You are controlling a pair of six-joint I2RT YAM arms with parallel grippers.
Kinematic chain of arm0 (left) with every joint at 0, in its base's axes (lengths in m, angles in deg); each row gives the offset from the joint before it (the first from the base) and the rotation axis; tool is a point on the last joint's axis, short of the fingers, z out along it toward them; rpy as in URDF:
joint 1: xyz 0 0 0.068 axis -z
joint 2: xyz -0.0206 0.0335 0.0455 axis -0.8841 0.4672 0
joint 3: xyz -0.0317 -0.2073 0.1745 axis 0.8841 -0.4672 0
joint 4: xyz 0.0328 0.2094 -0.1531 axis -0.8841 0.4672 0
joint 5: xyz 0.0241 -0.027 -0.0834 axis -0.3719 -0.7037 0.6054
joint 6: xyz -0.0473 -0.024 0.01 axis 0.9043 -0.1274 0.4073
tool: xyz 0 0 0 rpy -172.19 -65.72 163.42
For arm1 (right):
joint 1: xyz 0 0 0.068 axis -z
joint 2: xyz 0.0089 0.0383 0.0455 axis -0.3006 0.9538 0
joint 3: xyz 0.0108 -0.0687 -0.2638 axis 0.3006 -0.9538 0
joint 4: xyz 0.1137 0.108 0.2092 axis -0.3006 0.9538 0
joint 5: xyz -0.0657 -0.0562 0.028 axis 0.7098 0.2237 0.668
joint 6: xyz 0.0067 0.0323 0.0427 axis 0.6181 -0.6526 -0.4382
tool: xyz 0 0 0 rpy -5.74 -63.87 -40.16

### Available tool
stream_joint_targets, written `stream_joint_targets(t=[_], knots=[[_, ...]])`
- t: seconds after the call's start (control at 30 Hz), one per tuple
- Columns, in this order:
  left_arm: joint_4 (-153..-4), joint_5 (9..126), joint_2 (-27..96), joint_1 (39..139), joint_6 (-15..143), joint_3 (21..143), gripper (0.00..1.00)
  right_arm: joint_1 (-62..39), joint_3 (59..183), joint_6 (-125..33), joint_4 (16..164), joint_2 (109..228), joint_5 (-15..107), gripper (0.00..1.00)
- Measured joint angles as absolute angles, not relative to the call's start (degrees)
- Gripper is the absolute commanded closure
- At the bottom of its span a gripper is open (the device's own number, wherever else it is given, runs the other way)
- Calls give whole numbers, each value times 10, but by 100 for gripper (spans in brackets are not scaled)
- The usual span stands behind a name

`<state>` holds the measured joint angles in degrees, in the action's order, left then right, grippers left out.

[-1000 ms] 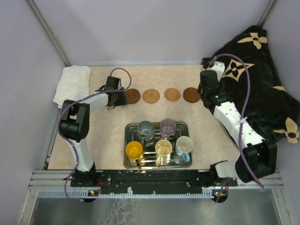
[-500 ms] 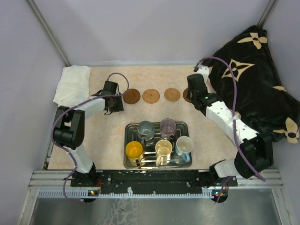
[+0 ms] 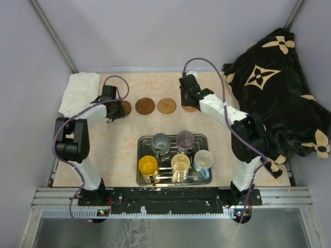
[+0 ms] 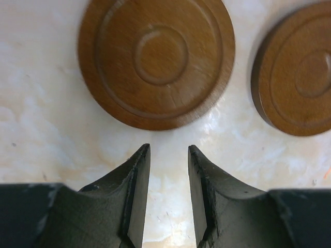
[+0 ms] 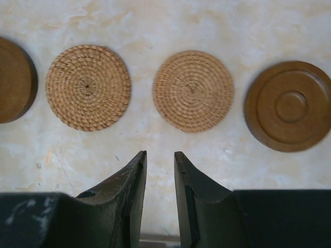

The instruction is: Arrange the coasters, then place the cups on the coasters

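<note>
I judge the arranging nearly done: the coasters (image 3: 146,106) lie flat in a left-to-right row on the far side — round, no long axis. My left gripper (image 4: 168,150) and right gripper (image 5: 160,153) hover above them, jaws narrow, empty. Next I fetch the cups (image 3: 180,163), upright in the tray (image 3: 202,139).

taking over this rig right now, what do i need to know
Left end effector: open, empty, facing a dark coaster.
Right end effector: barely open, empty, near a woven coaster.
All five coasters lie in a row across the far table; the right arm hides one from above.
Five cups sit in the tray.
Done: row looks laid.
Left: every cup onto a coaster.
</note>
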<state>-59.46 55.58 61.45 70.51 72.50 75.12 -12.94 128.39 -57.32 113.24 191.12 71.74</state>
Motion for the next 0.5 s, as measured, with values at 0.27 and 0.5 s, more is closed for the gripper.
stream_joint_targets(t=[0.27, 0.5], knots=[[-602, 558, 650, 667, 725, 777, 58, -146, 1407, -552, 1148, 2055, 657, 71], [-602, 560, 651, 663, 721, 779, 58, -159, 1492, -536, 1163, 2137, 625, 71]])
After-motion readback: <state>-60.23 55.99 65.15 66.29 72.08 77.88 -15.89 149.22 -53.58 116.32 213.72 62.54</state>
